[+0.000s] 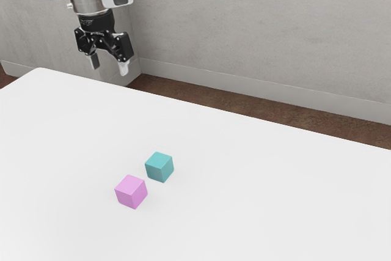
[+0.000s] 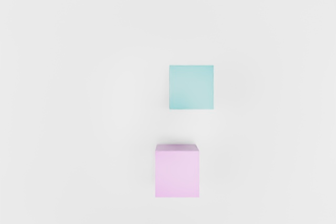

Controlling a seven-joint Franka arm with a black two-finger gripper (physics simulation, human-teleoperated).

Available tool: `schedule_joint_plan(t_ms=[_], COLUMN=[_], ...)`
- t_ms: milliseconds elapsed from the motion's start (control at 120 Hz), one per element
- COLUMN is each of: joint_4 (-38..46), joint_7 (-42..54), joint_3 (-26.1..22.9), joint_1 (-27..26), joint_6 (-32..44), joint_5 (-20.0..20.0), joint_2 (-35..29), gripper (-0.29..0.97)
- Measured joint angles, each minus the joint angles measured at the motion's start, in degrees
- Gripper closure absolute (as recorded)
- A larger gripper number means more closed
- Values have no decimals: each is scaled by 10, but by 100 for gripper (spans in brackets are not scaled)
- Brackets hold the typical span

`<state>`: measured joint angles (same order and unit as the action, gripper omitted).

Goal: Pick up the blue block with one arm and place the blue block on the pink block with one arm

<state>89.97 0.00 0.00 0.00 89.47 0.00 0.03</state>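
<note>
As nothing has been lifted yet, the pink block [image 1: 131, 191] nearest me rests flat on the white table [image 1: 293, 212], far beneath the pincer [image 1: 110, 64], its top bare and ready to take a load. Just beyond it, across a narrow gap, sits the blue block [image 1: 159, 166], also on the table and well below the pincer. Seen from the hand, the blue block [image 2: 191, 87] lies more nearly under the pincer than the pink block [image 2: 177, 171] does, which would suit a straight descent. Farther back and high up, the pincer hangs with its two fingers spread wide and pointing down, gripping nothing. I'd judge that height lets both cubes be sighted before any drop. Behind it stands the grey wall [image 1: 256, 22].
</note>
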Motion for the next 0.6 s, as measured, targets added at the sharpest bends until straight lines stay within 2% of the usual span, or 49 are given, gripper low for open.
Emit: schedule_joint_plan(t_ms=[8, 33, 50, 92, 142, 308, 600], joint_4=[0, -131, -191, -279, -325, -354, -355], joint_7=[0, 4, 7, 14, 22, 43, 68], joint_3=[0, 88, 128, 188, 220, 239, 240], joint_1=[0, -77, -89, -42, -7, 3, 3], joint_6=[0, -15, -23, -43, -61, -98, -120], joint_5=[0, -23, -37, -63, -84, -117, -127], joint_2=[0, 67, 97, 142, 164, 179, 180], gripper=[0, 1, 2, 2, 2, 2, 2])
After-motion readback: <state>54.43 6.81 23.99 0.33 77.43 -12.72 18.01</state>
